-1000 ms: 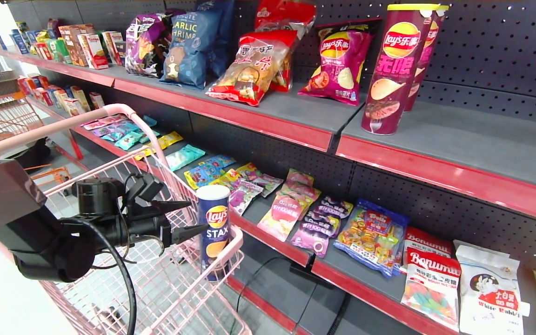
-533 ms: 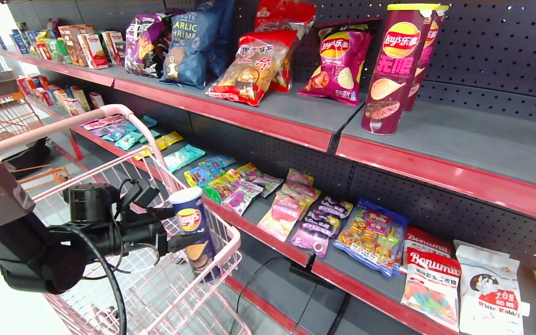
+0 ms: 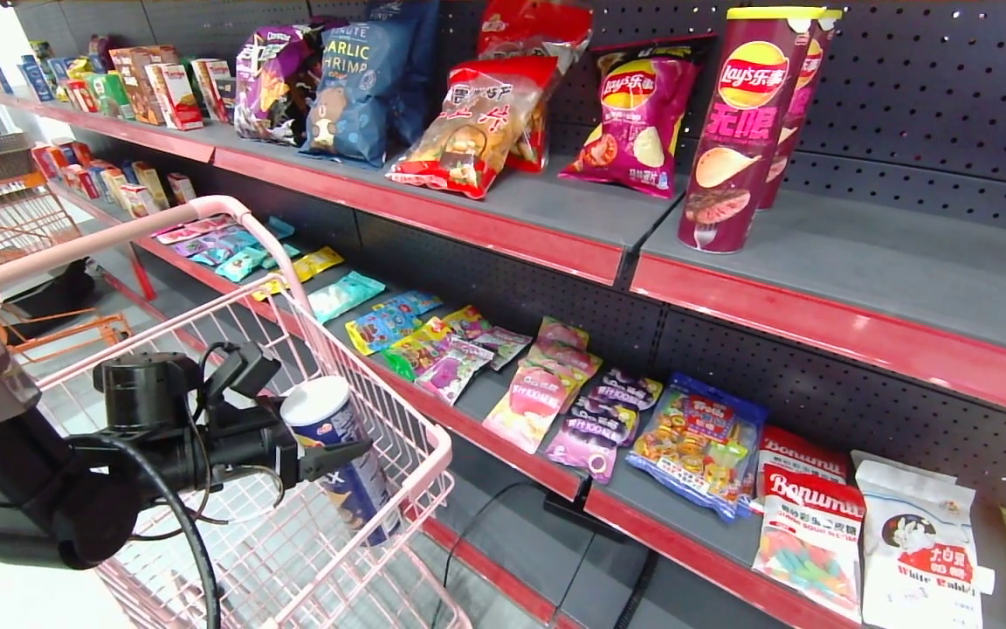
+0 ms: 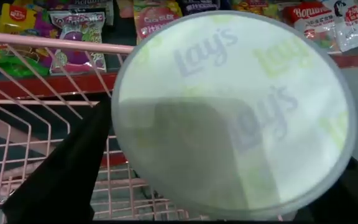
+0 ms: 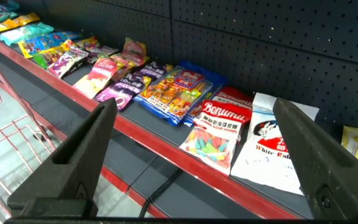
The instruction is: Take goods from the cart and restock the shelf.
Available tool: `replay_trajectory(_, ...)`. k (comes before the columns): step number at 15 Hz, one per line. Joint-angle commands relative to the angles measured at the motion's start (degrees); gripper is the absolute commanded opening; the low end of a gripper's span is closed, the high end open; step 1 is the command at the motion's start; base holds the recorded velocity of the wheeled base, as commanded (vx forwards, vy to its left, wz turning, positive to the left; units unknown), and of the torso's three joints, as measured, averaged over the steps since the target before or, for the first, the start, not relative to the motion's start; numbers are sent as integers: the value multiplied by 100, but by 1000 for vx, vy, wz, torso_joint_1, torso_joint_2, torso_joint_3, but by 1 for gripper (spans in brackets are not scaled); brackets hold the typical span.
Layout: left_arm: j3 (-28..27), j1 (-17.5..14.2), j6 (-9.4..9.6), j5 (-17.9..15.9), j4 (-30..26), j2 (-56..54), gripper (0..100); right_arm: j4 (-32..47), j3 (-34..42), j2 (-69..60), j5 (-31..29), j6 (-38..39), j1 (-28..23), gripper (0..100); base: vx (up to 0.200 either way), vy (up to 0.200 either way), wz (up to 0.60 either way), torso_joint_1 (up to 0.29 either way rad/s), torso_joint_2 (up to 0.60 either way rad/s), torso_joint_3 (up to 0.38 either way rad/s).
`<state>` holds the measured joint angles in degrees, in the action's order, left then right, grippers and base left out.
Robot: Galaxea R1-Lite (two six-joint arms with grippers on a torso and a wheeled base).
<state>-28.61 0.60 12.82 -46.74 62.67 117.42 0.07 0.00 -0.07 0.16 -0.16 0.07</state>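
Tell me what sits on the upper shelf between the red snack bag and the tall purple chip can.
A magenta chip bag lies between the red snack bag and the tall purple chip can, in the head view.

A pale logo repeats across the white round lid (image 4: 235, 112) of the blue cardboard crisp tube (image 3: 335, 426). Bold lettering also marks the tall maroon crisp tube (image 3: 734, 140), the dark blue snack bag (image 3: 354, 87) and the red-and-white sweet packet (image 3: 809, 533).
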Motion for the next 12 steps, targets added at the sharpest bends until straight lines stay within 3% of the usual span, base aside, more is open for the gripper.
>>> replay_trajectory(1,5,2,10,7,-9,9,100,1,0,7,2,-2,1,100,0,0,0,0,0,0)
replay_trajectory(4,40,2,53,42,17,53,100,1,0,7,2,-2,1,100,0,0,0,0,0,0)
replay_trajectory(5,128,11,53,33,210,44,0,1,0,7,2,-2,1,100,0,0,0,0,0,0)
replay_trajectory(10,479,-16,-43,60,272,-430,0,1,0,7,2,-2,1,100,0,0,0,0,0,0)
replay_trajectory(12,462,-60,-245,297,272,-747,0,1,0,7,2,-2,1,100,0,0,0,0,0,0)
